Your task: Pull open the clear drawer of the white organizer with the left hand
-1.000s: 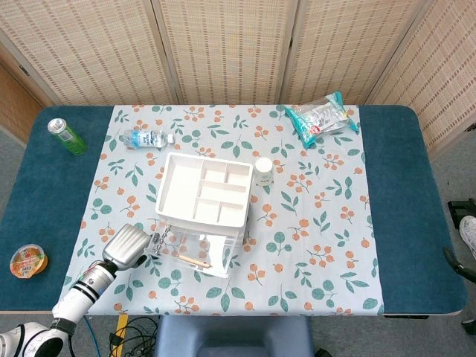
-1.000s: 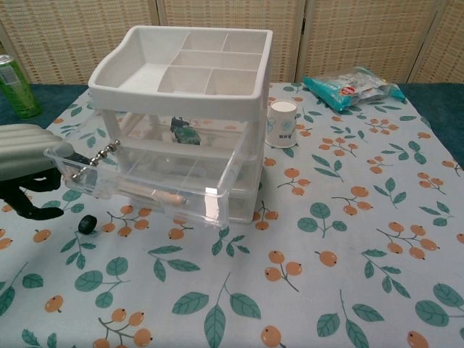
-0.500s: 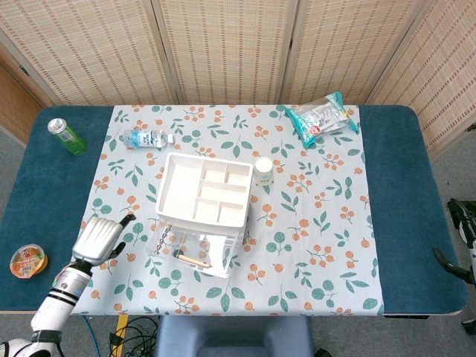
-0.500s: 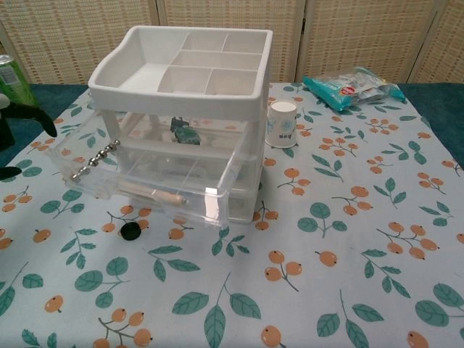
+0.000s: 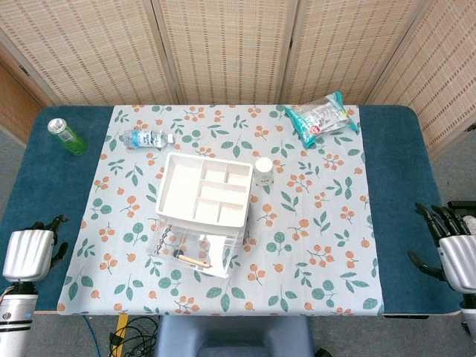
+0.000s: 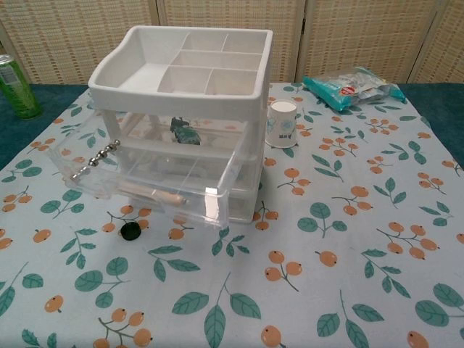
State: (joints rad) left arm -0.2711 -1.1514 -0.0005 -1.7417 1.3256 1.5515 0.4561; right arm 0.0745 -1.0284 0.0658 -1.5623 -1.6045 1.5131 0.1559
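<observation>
Now the left hand (image 5: 28,253) has drawn back to the worktop's (image 5: 405,193) edge, fingers (image 5: 53,223) released, well left of the pulled-out clear drawer (image 6: 145,177). The white organizer (image 5: 202,195) sits between; right hand (image 5: 454,249) has risen, fingers spread, empty.

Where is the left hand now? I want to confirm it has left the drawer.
In the head view, the left hand is at the table's left edge on the blue cloth, apart from the clear drawer.

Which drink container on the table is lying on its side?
The clear water bottle with the blue label, lying on the floral cloth behind the organizer. The green can and the paper cup both stand upright.
</observation>
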